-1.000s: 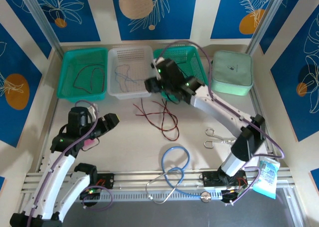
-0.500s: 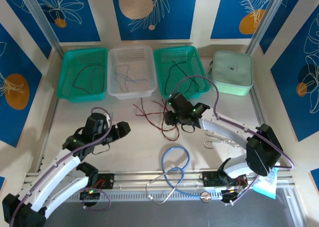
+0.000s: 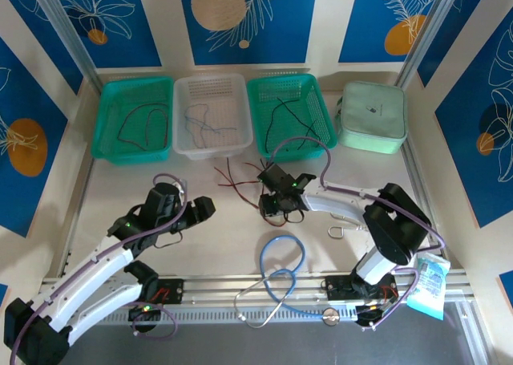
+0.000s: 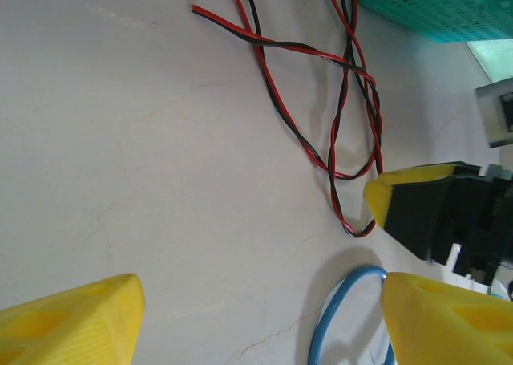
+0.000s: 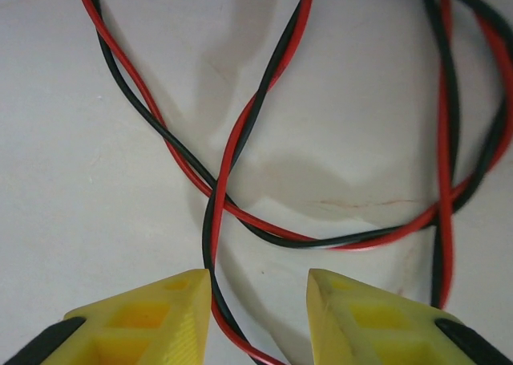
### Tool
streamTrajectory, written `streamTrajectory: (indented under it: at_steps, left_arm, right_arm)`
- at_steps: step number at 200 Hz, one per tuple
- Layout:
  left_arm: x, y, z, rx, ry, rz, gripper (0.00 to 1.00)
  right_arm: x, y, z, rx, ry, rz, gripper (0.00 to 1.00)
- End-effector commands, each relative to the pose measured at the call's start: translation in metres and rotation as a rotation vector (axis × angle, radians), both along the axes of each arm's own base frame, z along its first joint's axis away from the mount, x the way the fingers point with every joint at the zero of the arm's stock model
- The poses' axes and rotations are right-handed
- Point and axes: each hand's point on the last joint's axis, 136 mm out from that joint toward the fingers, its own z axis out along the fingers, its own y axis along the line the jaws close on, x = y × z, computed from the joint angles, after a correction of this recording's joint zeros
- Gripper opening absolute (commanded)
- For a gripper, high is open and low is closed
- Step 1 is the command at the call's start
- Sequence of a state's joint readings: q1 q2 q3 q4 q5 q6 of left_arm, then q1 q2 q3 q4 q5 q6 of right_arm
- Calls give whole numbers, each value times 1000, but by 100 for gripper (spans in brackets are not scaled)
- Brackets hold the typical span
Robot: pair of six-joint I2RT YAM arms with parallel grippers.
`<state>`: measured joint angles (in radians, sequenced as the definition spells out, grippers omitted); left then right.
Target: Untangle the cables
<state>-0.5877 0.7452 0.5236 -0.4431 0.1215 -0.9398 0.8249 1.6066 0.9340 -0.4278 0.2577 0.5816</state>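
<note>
Red-and-black cables (image 3: 244,182) are lying tangled on the table (image 3: 120,180) just beyond the blue tube loop (image 3: 282,257), and your right gripper (image 3: 276,211) is hanging over them.

Through the left wrist, the fingers (image 4: 72,317) of your left gripper (image 4: 260,321) are gaping wide and touching nothing, with the cables (image 4: 264,52) crossing beyond that loop (image 4: 345,301).

Through the right wrist, your fingers (image 5: 152,317) are standing narrowly apart, straddling one twisted strand.

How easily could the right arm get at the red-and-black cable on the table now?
Probably yes: the right gripper hovers just over the red-and-black cable, one strand running between its open jaws, nothing blocking.
</note>
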Motion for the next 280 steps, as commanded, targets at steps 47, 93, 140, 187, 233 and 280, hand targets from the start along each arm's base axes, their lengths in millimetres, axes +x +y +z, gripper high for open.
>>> streamTrajectory:
  at_steps: [47, 93, 140, 187, 233, 280]
  left_arm:
    - [0, -3, 8, -24, -9, 6, 78]
    - [1, -5, 6, -13, -7, -9, 79]
    - [2, -7, 10, -14, -12, -17, 79]
    - [0, -6, 13, -21, -18, -19, 80]
    - [0, -10, 27, -57, -35, -29, 80]
    - [9, -18, 57, -107, -96, -38, 80]
  right_arm:
    - [-7, 16, -28, -87, 55, 65, 34]
    - [-10, 16, -35, -125, 48, 87, 24]
    - [-10, 19, -33, -160, 42, 138, 18]
    - [-13, 25, -33, -139, 50, 159, 22]
    - [-14, 35, -6, -117, -40, 242, 1]
    - [-23, 40, 57, -1, -125, 322, 0]
